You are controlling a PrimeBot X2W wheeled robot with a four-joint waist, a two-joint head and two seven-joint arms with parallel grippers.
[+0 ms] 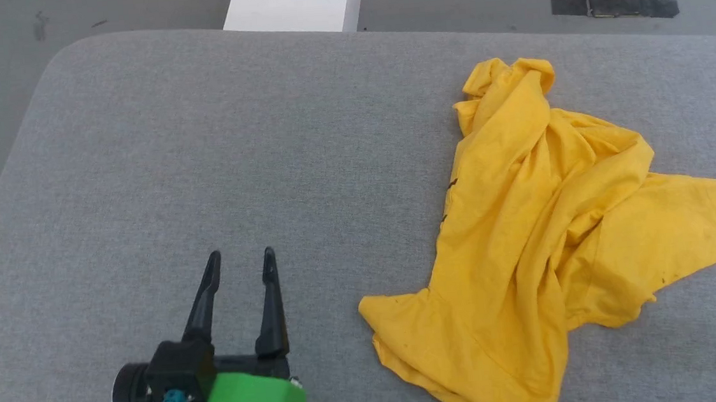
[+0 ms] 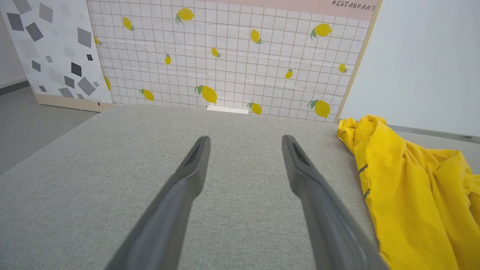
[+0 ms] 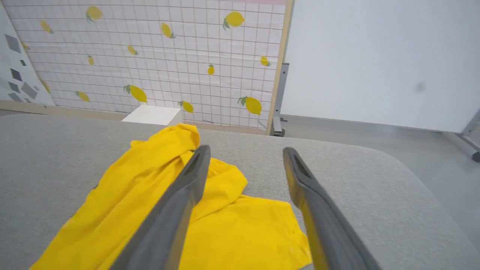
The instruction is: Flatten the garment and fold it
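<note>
Jaws: your L gripper (image 1: 241,256) and R gripper (image 3: 245,150) both stand apart, empty.
Garment (image 1: 526,226): crumpled on grey pad (image 1: 200,143), by R gripper.

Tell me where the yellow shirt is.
In the head view the yellow shirt lies crumpled on the right half of the grey cushion, right of the open left gripper.

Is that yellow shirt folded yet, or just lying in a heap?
In a heap: the yellow shirt lies crumpled on the grey surface, bunched in twisted ridges, one part spread flat.
</note>
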